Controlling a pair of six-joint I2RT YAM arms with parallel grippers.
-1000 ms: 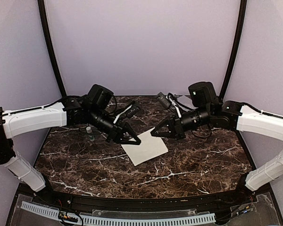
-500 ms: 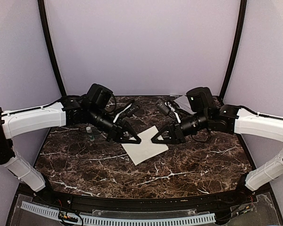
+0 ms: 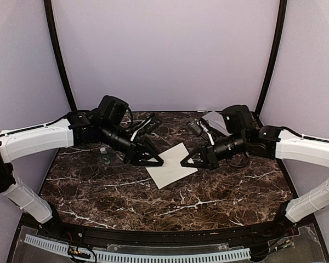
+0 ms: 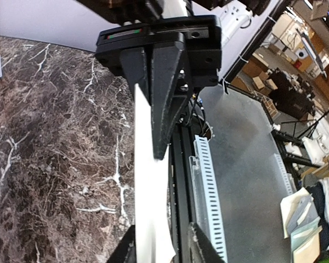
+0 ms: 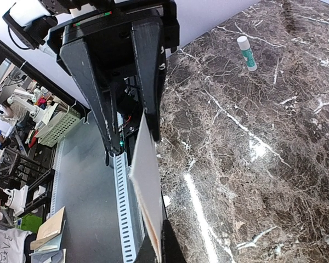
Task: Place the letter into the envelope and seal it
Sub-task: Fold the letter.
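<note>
The letter [image 3: 172, 167], a pale sheet, is held off the marble table [image 3: 219, 186] at centre, one corner in each gripper. My right gripper [image 3: 186, 162] is shut on its right corner; in the right wrist view the sheet [image 5: 148, 181] runs edge-on out of the closed gripper [image 5: 156, 255]. My left gripper [image 3: 156, 161] stands open around the left corner: the sheet [image 4: 148, 192] passes between the parted jaws [image 4: 163, 246], lying against the left one. The envelope [image 3: 215, 119], light grey, lies at the back right, partly hidden by the right arm.
A small glue stick [image 3: 105, 156] with a green base stands on the table left of the left gripper, also in the right wrist view [image 5: 245, 53]. A slotted cable tray [image 3: 137, 256] runs along the near edge.
The left jaws have opened off the sheet. The right gripper opened briefly, shifted right and down, and closed again on the corner. The sheet has moved slightly right.
</note>
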